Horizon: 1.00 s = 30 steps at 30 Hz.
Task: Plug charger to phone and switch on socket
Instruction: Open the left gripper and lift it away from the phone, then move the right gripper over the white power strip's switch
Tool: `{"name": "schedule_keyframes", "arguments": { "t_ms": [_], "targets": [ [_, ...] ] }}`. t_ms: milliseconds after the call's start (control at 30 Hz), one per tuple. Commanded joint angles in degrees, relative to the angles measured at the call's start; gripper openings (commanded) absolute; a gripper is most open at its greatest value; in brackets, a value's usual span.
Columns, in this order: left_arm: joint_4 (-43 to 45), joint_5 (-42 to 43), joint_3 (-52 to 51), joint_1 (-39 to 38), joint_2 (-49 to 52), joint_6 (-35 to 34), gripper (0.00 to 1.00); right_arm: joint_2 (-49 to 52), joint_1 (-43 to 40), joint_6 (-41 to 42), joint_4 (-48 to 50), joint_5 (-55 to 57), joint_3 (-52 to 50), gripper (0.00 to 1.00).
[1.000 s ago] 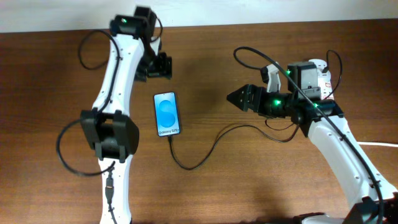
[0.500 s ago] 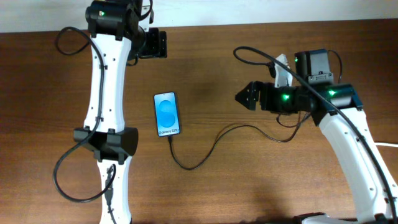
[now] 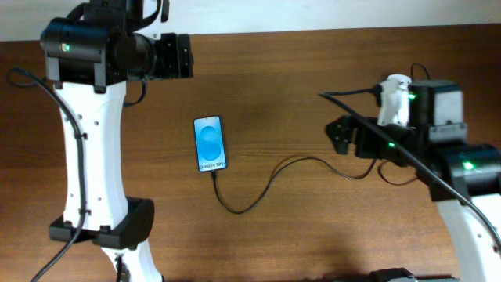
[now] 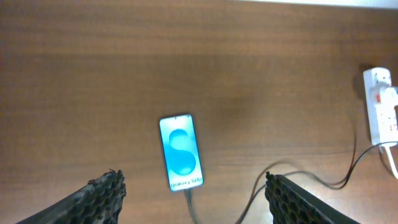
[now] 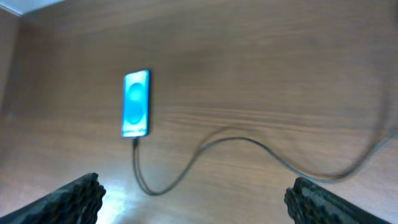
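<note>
The phone (image 3: 210, 143) lies flat left of centre, blue screen up; it also shows in the left wrist view (image 4: 180, 153) and the right wrist view (image 5: 136, 103). The charger cable (image 3: 266, 184) has its plug tip in the phone's bottom edge, loops below it and runs right under my right arm. It also shows in the wrist views (image 4: 190, 202) (image 5: 205, 148). The white socket (image 3: 394, 100) is mostly hidden behind my right arm; it sits at the right edge of the left wrist view (image 4: 384, 104). My left gripper (image 3: 180, 56) is open and empty, high above the phone. My right gripper (image 3: 342, 135) is open and empty.
The wooden table (image 3: 274, 86) ends at a white wall along the back. The robots' own black cables loop beside each arm. My left arm's base stands at the front left, my right arm's at the front right.
Both arms have lifted and drawn back. The left gripper moved left toward the table's back edge, the right gripper moved right, away from the phone. Phone and cable have not moved.
</note>
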Motion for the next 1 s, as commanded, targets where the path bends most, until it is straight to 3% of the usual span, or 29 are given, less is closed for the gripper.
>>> {"name": "schedule_keyframes", "arguments": {
  "t_ms": [0,200,300,500,967],
  "targets": [
    [0.0,-1.4,-4.8,0.2,-5.2,-0.5,0.78,-2.9,-6.9,-0.6,-2.9,3.1,3.5,0.98],
    [0.0,-2.8,-7.7,0.2,-8.8,-0.5,0.82,-1.7,-23.9,-0.8,-7.3,6.2,14.5,0.98],
    [0.0,-2.8,-7.8,0.2,-8.8,-0.5,1.00,1.2,-31.7,-0.8,-7.3,6.9,19.9,0.98],
    [0.0,-3.4,-8.0,0.2,-8.8,-0.5,0.99,8.4,-42.7,-0.9,-7.0,6.6,22.6,0.98],
    [0.0,-3.4,-8.0,0.2,-8.8,-0.5,0.99,31.5,-46.0,-6.5,2.3,-0.9,22.6,0.98]
  ]
}}
